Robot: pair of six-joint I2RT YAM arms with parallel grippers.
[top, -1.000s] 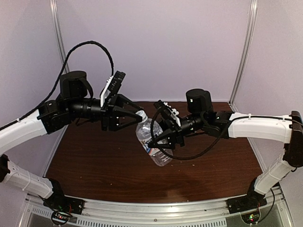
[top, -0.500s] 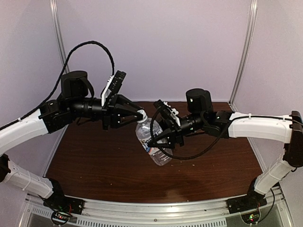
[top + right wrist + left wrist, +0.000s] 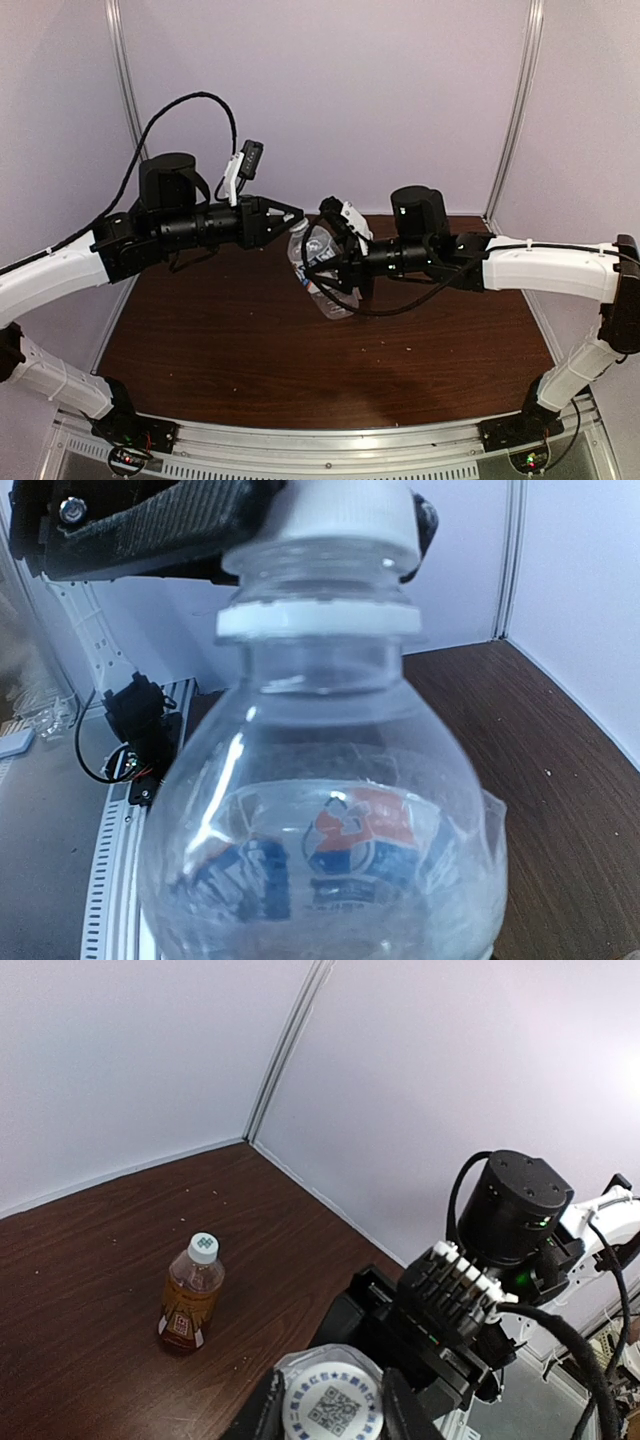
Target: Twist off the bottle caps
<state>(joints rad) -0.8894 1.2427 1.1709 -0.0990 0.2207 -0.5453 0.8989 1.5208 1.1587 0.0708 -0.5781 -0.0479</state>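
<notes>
**Left jaws.** Clenched on the small round white plastic screw cap (image 3: 331,1412) of a small clear plastic bottle (image 3: 335,302) that holds colourless liquid and carries a white-and-blue label. In your left wrist view a black finger (image 3: 262,1415) stands at each side of the cap's printed top. In your right wrist view the same cap is pinched beneath a black finger.

**Right jaws.** Closed around the body of the clear plastic bottle. They hold it clear of the dark brown wooden worktop (image 3: 250,345), with the neck tilted up towards the left jaws.

**Arms.** Your left arm (image 3: 190,228) reaches in almost level from the left, and your right arm (image 3: 440,255) reaches in almost level from the right. The two meet above the far middle of the worktop.

**Second bottle.** A small clear plastic bottle of amber liquid with a red-yellow label (image 3: 190,1300) stands upright on the worktop, well apart from the jaws. Its own white round cap (image 3: 203,1247) is on. It shows only in the left wrist view.

**Change.** A second ago the left jaws stood spread about the screw cap; they have since closed on it. The left wrist has rolled, so its camera mount now points upward. The right wrist has also turned, and the clear plastic bottle now sits slightly higher in the top view.
</notes>
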